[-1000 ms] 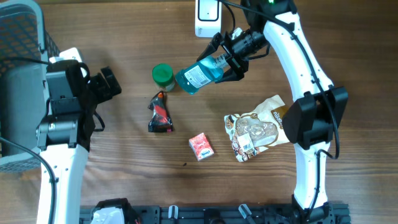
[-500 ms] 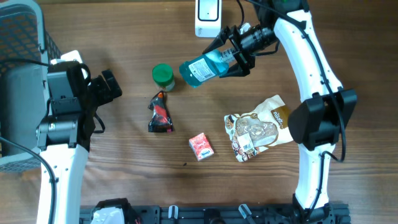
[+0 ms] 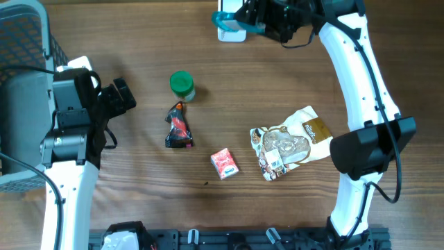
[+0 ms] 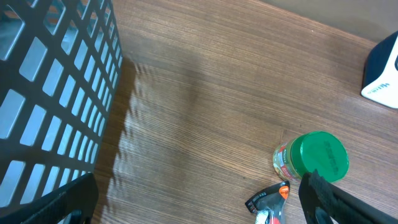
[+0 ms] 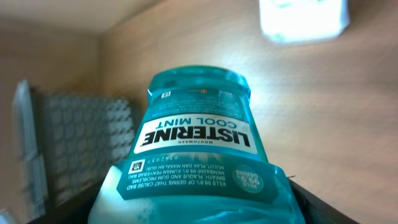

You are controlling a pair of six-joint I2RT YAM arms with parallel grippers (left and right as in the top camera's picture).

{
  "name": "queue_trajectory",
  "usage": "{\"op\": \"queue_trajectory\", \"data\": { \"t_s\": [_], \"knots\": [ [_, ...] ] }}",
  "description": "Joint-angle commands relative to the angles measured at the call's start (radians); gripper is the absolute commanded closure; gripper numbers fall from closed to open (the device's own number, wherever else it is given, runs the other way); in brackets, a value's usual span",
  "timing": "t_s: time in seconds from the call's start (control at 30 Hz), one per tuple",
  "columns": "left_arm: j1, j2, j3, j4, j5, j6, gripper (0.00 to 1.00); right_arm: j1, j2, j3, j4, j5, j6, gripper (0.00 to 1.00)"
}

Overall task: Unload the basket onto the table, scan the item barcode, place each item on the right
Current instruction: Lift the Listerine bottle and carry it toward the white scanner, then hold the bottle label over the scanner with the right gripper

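Right wrist cam: my R gripper (image 3: 262,15) holds the blue bottle (image 5: 198,146) by the white scanner (image 3: 229,31), L gripper (image 3: 123,96) open, so I think scan's abt to happen.

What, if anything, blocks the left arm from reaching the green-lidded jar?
Probably nothing: the left tool is open, empty, with bare table between it and the green-lidded jar; the red wrapper only lies beside it.

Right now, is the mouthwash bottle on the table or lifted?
Lifted. The right gripper holds the mouthwash bottle in the air near the white scanner; the right wrist view shows the wooden table well below it.
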Motion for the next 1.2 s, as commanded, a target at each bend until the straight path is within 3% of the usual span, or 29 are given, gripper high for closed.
{"op": "queue_trajectory", "data": {
  "t_s": [0.0, 0.17, 0.57, 0.93, 1.17],
  "knots": [
    [-0.003, 0.003, 0.006, 0.0, 0.013, -0.009, 0.0, 0.011, -0.042, 0.01, 0.104, 0.234, -0.141, 0.33],
    [-0.003, 0.003, 0.006, 0.0, 0.013, -0.009, 0.0, 0.046, -0.023, 0.008, 0.241, 0.365, -0.201, 0.33],
    [-0.003, 0.003, 0.006, 0.0, 0.012, -0.01, 0.0, 0.047, 0.182, 0.008, 0.554, 0.369, -0.304, 0.33],
    [-0.003, 0.003, 0.006, 0.0, 0.013, -0.009, 0.0, 0.047, 0.319, 0.008, 0.769, 0.168, -0.373, 0.32],
    [-0.003, 0.003, 0.006, 0.0, 0.012, -0.009, 0.0, 0.045, 0.336, 0.008, 0.755, 0.041, -0.52, 0.34]
  ]
}}
